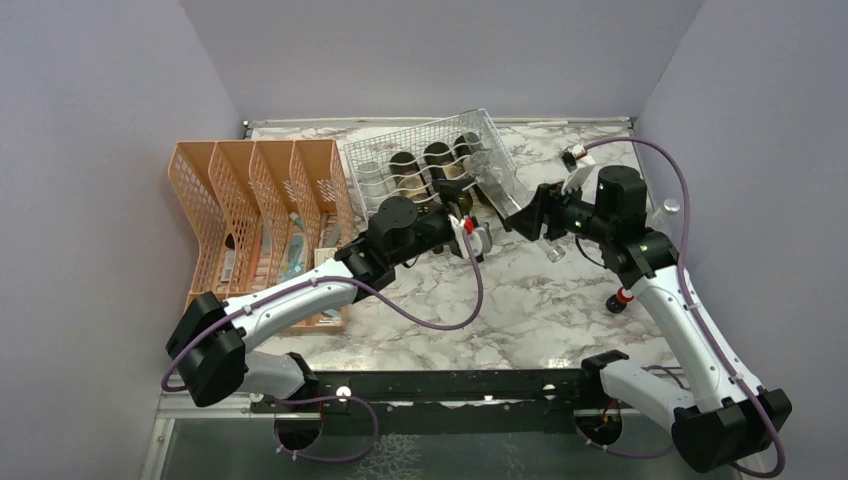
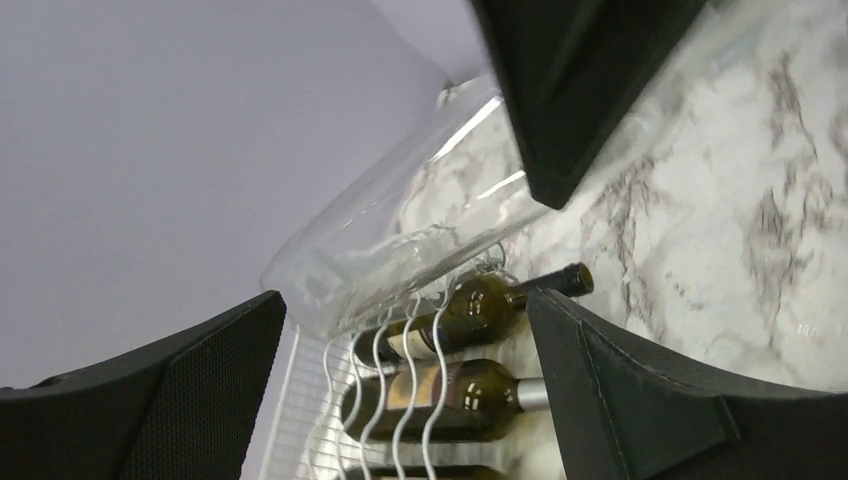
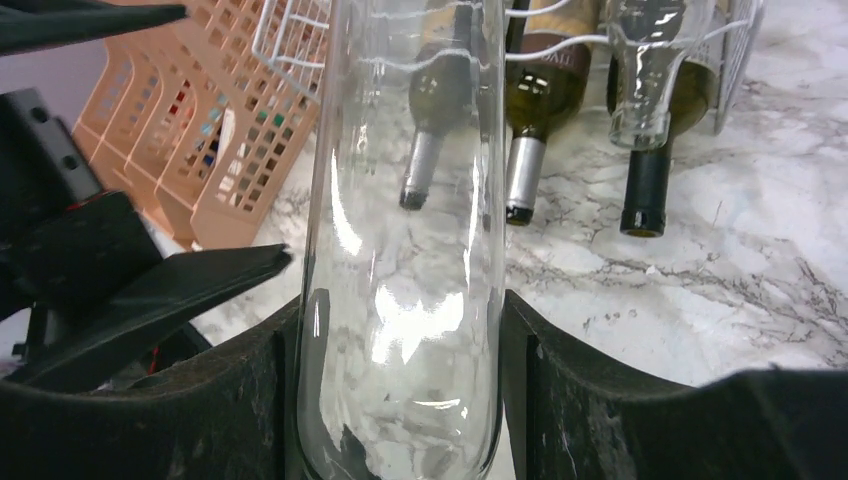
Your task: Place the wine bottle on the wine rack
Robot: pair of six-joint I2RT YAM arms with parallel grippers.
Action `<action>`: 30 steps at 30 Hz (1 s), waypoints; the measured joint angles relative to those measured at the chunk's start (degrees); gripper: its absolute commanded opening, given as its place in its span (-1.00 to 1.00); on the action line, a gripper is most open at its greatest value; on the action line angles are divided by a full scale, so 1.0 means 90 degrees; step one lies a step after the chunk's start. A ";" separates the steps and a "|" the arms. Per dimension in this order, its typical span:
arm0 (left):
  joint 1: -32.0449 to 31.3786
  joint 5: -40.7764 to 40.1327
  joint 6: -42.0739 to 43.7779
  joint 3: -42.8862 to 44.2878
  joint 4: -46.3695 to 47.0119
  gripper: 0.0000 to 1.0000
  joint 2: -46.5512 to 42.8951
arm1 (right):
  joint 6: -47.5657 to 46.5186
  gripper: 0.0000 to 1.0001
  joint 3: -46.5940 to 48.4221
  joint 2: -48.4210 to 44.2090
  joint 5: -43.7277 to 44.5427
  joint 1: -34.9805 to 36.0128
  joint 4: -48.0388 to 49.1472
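Two fingers of my right gripper [image 3: 400, 310] press on the sides of the clear glass wine bottle [image 3: 400, 200] near its neck, so its body runs straight ahead of them. Beyond its far end stands the white wire wine rack [image 3: 290, 40], with three dark wine bottles [image 3: 520, 150] lying in its cradles, necks pointing back towards my right fingers. The clear bottle is not lying in a cradle; whether it touches the wires I cannot tell. My left gripper [image 2: 405, 300] is spread wide, and the clear bottle crosses just beyond its fingers [image 2: 650, 390]. An orange mesh file organiser [image 3: 230, 140] stands left of my right fingers, on the marble table top [image 3: 700, 270].
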 measured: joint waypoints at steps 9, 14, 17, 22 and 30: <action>0.0277 -0.2565 -0.4267 0.0797 -0.0692 0.98 -0.0211 | 0.0469 -0.98 0.0087 0.1088 0.0253 0.0034 0.1132; 0.0381 -0.3402 -0.5484 0.0979 -0.1450 0.98 -0.0464 | 0.0622 -0.98 0.0376 0.1931 0.0699 0.0381 0.1642; 0.0427 -0.3582 -0.5877 0.1120 -0.1982 0.98 -0.0680 | 0.0704 -0.98 0.0610 0.2416 0.1083 0.0746 0.1945; 0.0432 -0.3718 -0.6169 0.1209 -0.2514 0.98 -0.1161 | 0.0748 -0.98 0.1209 0.3429 0.1644 0.1200 0.2329; 0.0432 -0.3891 -0.6263 0.1209 -0.3009 0.98 -0.1729 | 0.0750 -0.98 0.1940 0.4624 0.2557 0.1426 0.2659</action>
